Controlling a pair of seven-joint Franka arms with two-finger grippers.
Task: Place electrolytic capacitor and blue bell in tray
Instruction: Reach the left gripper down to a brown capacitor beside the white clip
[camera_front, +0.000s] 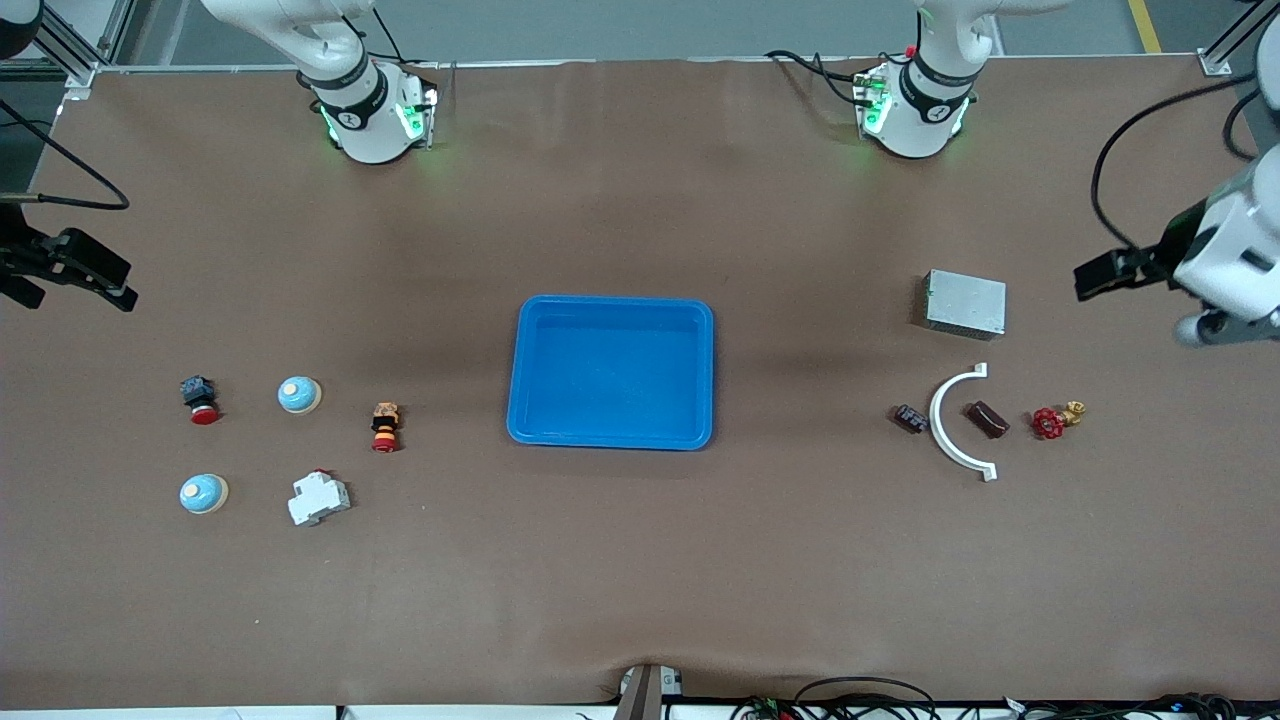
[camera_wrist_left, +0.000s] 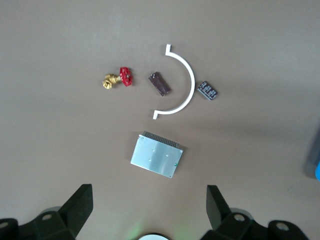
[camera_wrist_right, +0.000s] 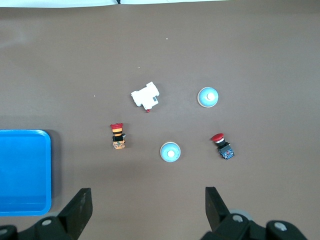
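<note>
Two blue bells (camera_front: 299, 395) (camera_front: 203, 493), one tray (camera_front: 611, 307), empty

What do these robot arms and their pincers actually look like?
Both arms are glossy white with black joint bands and green lights glowing at their bases. Black cables trail from them. The left gripper and right gripper are black, each with two blocky angular fingers.

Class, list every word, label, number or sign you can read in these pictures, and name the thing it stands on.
No text can be read anywhere.
Small dark capacitor: pale markings, too small to read.
Grey metal box: no legible label.
Tray, both blue bells, white breaker: no writing shows.
</note>
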